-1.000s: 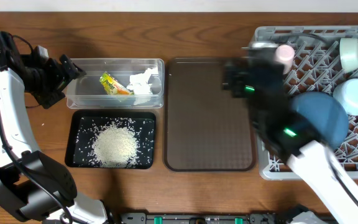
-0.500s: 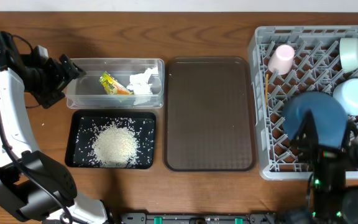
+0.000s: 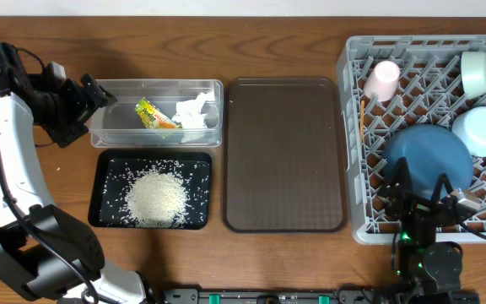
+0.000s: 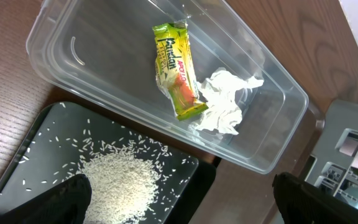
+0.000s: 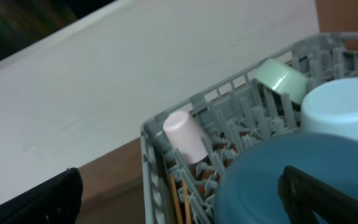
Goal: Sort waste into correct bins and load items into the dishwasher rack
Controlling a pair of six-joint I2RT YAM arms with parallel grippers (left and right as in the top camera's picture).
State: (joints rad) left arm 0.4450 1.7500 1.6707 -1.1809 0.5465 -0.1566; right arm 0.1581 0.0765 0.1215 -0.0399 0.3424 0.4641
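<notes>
The clear tub holds the yellow-green wrapper and the crumpled tissue. Just in front of it, the black tray carries a heap of rice. My left gripper hangs open at the tub's left end, with nothing between its fingers. The grey rack on the right holds the pink cup, mint bowl, white and light-blue bowl, dark blue plate and chopsticks. My right gripper stands open and empty over the rack's near edge.
A large brown serving tray lies bare between the bins and the rack. A pale wall runs along the table's far edge. The right arm's base sits at the table's front right.
The right arm has swung back from over the rack's far left corner to the rack's near edge. The left arm has not moved.
</notes>
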